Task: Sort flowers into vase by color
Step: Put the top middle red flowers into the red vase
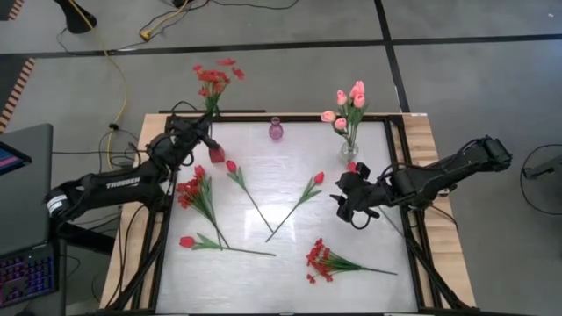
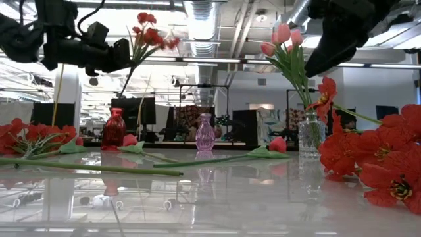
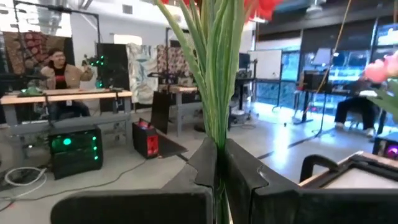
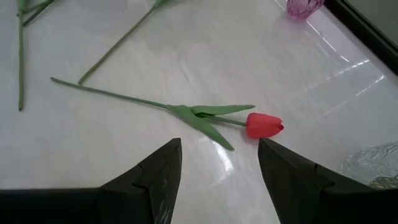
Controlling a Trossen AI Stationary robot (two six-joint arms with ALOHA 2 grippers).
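You had the left end effector (image 1: 208, 133) pressed together on the green stem of a spray of small red blossoms (image 1: 215, 77), held upright over the small red vase (image 1: 216, 154) at the upper left of the high view's white bench (image 1: 290, 263); whether the stem's foot was already inside that vase you could not tell from these frames. Your right end effector (image 4: 219, 163) stood spread and empty at the right of the high view, hovering well above a red tulip bud on a leafy green stem (image 4: 264, 124) that lay flat on the bench, near the clear glass vase (image 1: 349, 151). That clear vase, at the upper right, already carried a bunch of light pink tulip buds (image 1: 349, 104), so the pink sort looked finished. The small purple glass vase (image 1: 276, 130) at the top centre stood empty. Left lying on the bench were a second red tulip (image 1: 231, 166) just left of centre, a third red tulip (image 1: 187, 241) at the lower left, a fourth just right of centre, a second spray of red blossoms (image 1: 191, 190) at the left and a third spray (image 1: 318, 261) at the lower centre. By that count you were partway through: one colour done, one red stem in hand, six more to lift.
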